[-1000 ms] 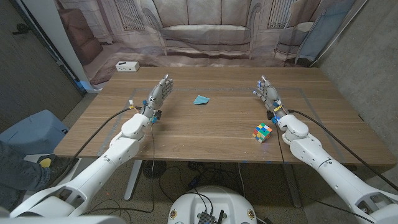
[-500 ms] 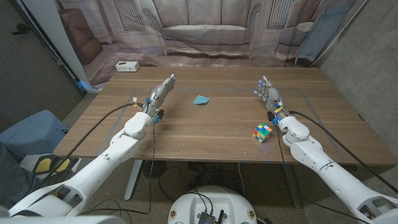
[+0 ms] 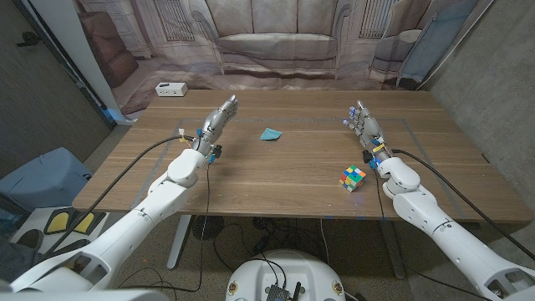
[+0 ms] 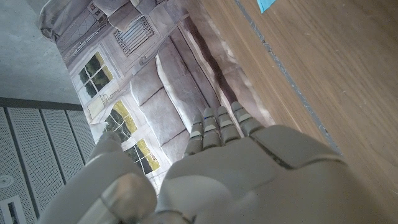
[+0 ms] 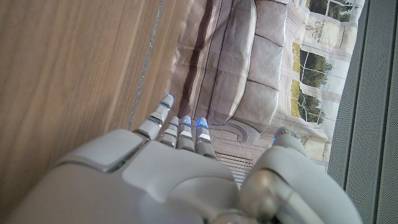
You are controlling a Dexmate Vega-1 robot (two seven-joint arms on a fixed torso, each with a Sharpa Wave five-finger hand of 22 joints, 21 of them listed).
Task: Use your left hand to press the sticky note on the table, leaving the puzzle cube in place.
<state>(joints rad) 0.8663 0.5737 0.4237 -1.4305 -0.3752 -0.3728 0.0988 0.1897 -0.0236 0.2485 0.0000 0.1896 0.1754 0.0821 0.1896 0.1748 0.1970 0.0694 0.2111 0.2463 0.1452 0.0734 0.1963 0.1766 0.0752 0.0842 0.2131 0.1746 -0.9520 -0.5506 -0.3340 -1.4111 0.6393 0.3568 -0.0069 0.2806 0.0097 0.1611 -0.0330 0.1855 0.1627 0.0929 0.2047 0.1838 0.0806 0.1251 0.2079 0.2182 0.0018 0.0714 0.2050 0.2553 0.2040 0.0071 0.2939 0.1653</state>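
My left hand (image 3: 216,123) above table, fingers straight and close together, holding nothing; small blue paper sticky note (image 3: 270,134) near, off to its right, untouched; my right hand (image 3: 364,127) empty, fingers extended; multicoloured puzzle cube (image 3: 353,177) on wooden table (image 3: 276,180) near right wrist

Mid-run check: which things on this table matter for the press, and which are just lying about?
Job: sticky note, blue, mid-table; left hand, nearest it; puzzle cube, to leave in place.
Lying about: white box at the far left corner; right hand, idle.
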